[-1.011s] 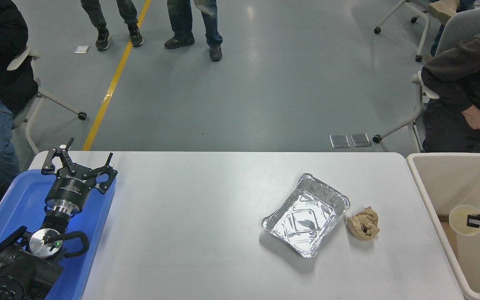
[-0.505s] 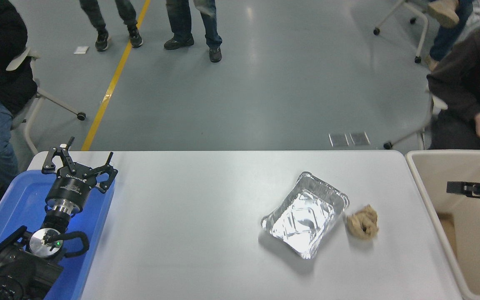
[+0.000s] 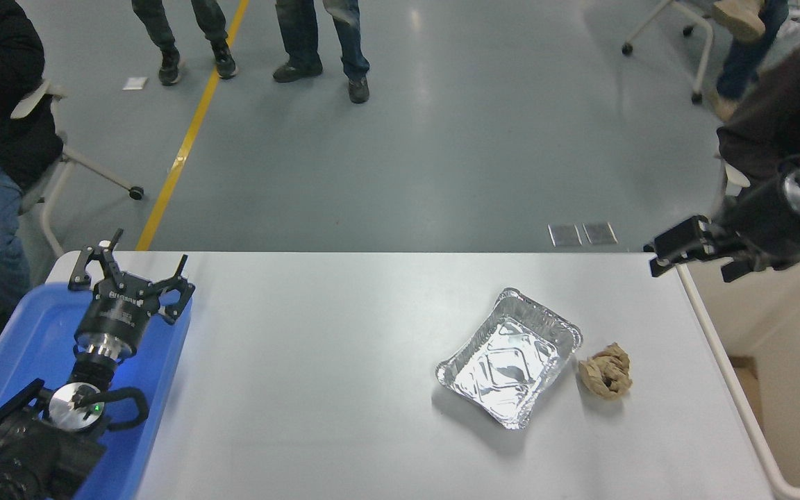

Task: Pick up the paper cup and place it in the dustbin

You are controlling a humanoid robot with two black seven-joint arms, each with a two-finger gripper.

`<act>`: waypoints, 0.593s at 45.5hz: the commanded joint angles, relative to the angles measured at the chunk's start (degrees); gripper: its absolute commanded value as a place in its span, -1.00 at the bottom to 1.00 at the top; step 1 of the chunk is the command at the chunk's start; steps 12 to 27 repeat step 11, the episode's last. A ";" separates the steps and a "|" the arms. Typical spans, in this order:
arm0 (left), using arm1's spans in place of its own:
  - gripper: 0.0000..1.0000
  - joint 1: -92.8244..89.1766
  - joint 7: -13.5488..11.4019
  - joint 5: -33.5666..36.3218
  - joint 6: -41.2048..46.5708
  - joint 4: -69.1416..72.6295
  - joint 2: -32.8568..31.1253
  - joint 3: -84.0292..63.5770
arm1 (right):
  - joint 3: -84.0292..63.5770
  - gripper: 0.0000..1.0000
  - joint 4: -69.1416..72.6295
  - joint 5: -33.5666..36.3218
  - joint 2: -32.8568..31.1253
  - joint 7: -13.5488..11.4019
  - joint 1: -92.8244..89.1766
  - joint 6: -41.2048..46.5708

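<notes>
The paper cup does not show anywhere in this view. The beige dustbin [image 3: 799,361] stands against the table's right end, and only part of its inside is visible. My right gripper [image 3: 693,264] hangs raised above the dustbin's far left corner, pointing left over the table edge. It is open, with nothing between its fingers. My left gripper [image 3: 135,269] stays parked at the lower left, open, over the blue tray [image 3: 32,340].
A silver foil tray [image 3: 510,357] lies right of the table's middle with a crumpled brown paper wad [image 3: 605,372] beside it. A seated person in a dark sleeve [image 3: 768,118] is close behind the right arm. Other people stand or sit farther back.
A second ago the right gripper was open beside the paper cup low inside the dustbin. It has since risen and swung left towards the table edge, and the cup is gone from sight.
</notes>
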 commanded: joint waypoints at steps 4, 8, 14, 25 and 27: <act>0.99 0.04 -0.02 -0.02 0.00 0.04 -0.09 -0.05 | -1.81 1.00 5.97 6.64 8.80 -0.33 8.36 2.15; 0.99 0.04 -0.02 -0.02 0.00 0.04 -0.09 -0.05 | -1.81 1.00 5.97 6.64 9.41 -0.33 8.45 1.98; 0.99 0.04 -0.02 -0.02 0.00 0.04 -0.09 -0.05 | -1.90 1.00 5.97 6.64 9.41 -0.24 8.45 1.98; 0.99 0.04 -0.02 -0.02 0.00 0.04 -0.09 -0.05 | -1.90 1.00 5.97 6.64 9.41 -0.24 8.45 1.98; 0.99 0.04 -0.02 -0.02 0.00 0.04 -0.09 -0.05 | -1.90 1.00 5.97 6.64 9.41 -0.24 8.45 1.98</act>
